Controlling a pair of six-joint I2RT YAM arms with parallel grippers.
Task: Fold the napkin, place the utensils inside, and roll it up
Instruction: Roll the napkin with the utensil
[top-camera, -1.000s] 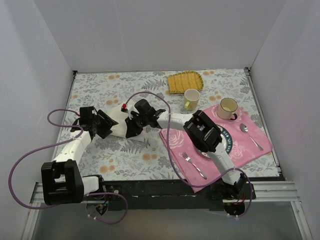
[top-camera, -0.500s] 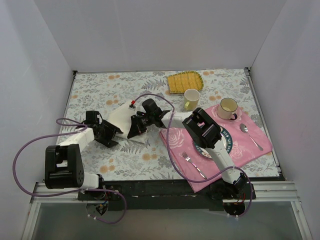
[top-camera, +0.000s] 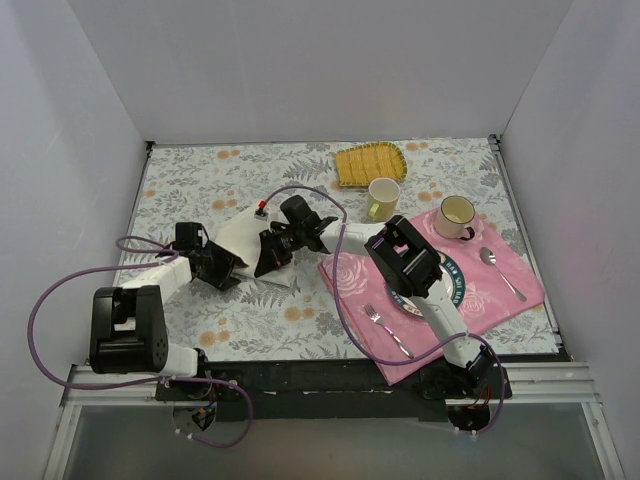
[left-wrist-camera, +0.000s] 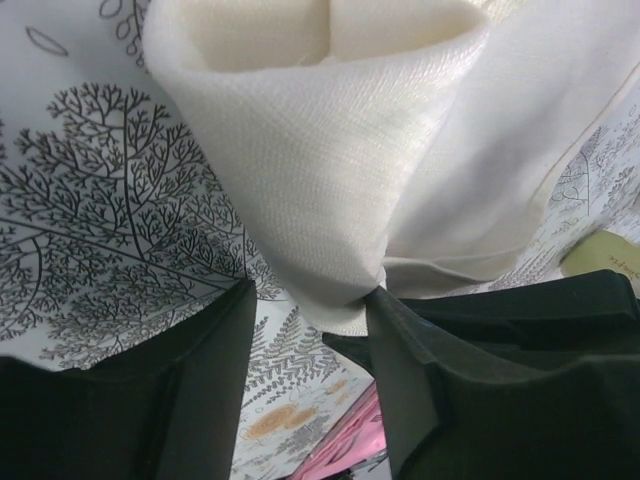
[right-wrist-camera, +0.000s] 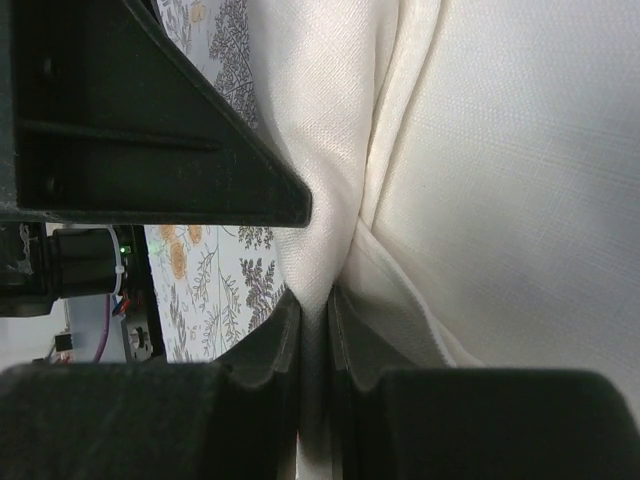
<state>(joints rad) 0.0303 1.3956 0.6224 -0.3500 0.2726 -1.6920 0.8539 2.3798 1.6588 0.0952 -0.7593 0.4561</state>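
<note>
The cream napkin (top-camera: 238, 232) lies bunched and partly rolled on the floral table, left of centre. My right gripper (top-camera: 268, 258) is shut on a fold of the napkin (right-wrist-camera: 470, 170), the cloth pinched thin between its black fingers (right-wrist-camera: 265, 345). My left gripper (top-camera: 228, 270) comes in from the left, low over the table. Its jaws stand apart around the narrow lower end of the napkin (left-wrist-camera: 330, 170), which touches the right finger (left-wrist-camera: 410, 360) and is not squeezed. The utensils are in plain view.
The pink rose placemat (top-camera: 350, 280) at the right carries a silver fork (top-camera: 388, 330), a silver spoon (top-camera: 500, 270), a plate (top-camera: 457, 285) and a mug (top-camera: 455, 215). A second mug (top-camera: 383, 197) and a yellow ribbed mat (top-camera: 368, 163) sit behind. White walls enclose the table.
My left arm has dropped low and reached in under the napkin's end, its jaws narrowing a little. My right gripper still holds the pinched napkin and stays shut.
</note>
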